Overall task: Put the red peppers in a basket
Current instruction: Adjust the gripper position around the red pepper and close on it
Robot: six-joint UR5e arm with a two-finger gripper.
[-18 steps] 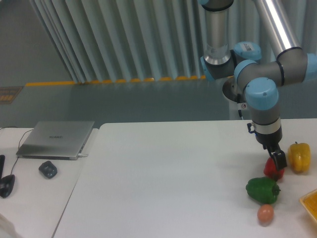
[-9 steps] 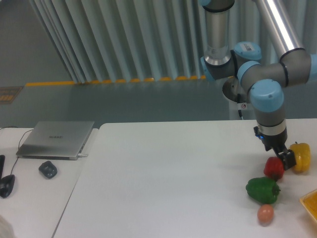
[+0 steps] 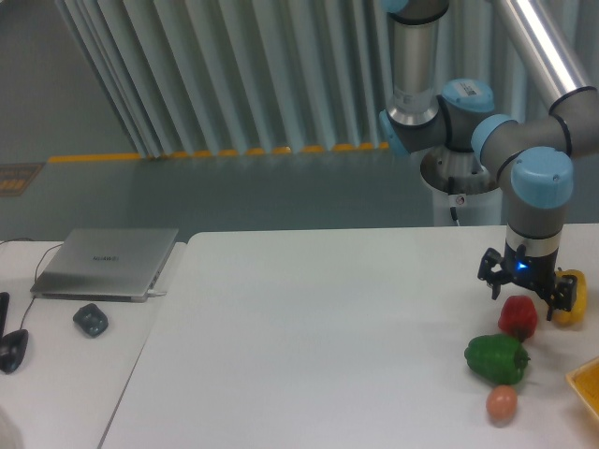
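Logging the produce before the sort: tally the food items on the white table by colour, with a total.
Red pepper: 1
Yellow pepper: 1
Green pepper: 1
Orange-pink egg: 1
Total: 4

The hand [image 3: 526,287] hangs just above the red pepper [image 3: 518,317], its fingers spread wide and not gripping it. A yellow pepper [image 3: 571,297] sits just beside, a green pepper [image 3: 497,358] and a small egg [image 3: 502,404] lie nearer the camera. The basket [image 3: 587,383] corner shows at the right edge of the white surface [image 3: 318,346].
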